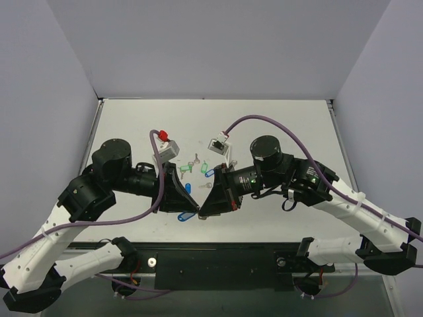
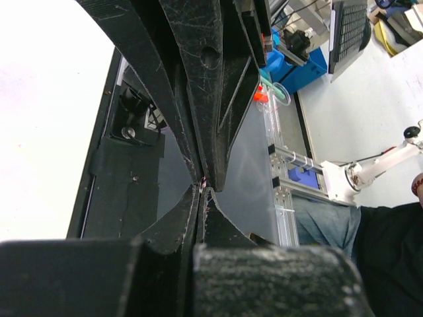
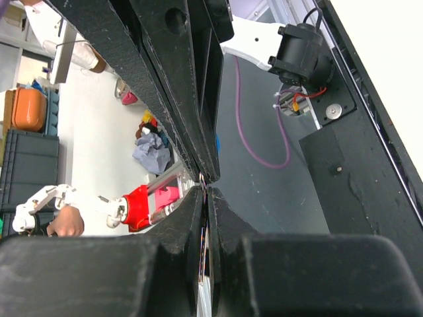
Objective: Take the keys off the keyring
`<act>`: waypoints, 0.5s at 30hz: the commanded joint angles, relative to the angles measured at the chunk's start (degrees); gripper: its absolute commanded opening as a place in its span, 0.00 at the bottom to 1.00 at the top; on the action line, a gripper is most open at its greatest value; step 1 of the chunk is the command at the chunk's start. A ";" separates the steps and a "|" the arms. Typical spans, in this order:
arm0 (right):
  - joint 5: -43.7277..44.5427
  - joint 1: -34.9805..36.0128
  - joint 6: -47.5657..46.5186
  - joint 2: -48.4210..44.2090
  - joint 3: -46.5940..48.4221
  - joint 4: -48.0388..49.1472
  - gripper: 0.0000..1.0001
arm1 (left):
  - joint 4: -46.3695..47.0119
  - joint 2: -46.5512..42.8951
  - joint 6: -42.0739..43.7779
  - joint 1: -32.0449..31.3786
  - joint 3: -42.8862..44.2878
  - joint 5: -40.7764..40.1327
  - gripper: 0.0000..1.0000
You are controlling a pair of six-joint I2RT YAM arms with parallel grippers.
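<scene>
Top external: keyring (image 1: 187, 215) tag blue, oval.

my left gripper (image 1: 193, 209) and my right gripper (image 1: 205, 210) tip to tip, blocking each other, loose tags (image 1: 186, 170) and grey keys (image 1: 196, 157) crowded just behind, far table (image 1: 277, 119) and right side open

1. The left arm (image 1: 73, 198) extended from 7 o'clock with its elbow raised. The left gripper (image 1: 194, 209) pointed toward 4 o'clock, jaws pressed together.
2. The right arm (image 1: 344, 205) extended from 5 o'clock. The right gripper (image 1: 203, 212) pointed toward 8 o'clock, jaws likewise closed.
3. Both grippers' tips met nose to nose.
</scene>
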 commanded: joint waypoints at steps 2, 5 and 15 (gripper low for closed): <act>0.54 -0.61 -1.57 0.08 3.97 2.62 0.00 | -7.80 0.87 4.40 -0.73 2.68 7.93 0.00; 0.54 -0.61 -1.84 -0.09 3.97 2.18 0.00 | -8.33 0.88 4.49 -0.82 3.65 6.37 0.00; 2.39 -0.70 -3.15 -0.88 5.19 -0.46 0.00 | -6.95 -6.84 -1.56 -0.64 6.12 -24.45 0.72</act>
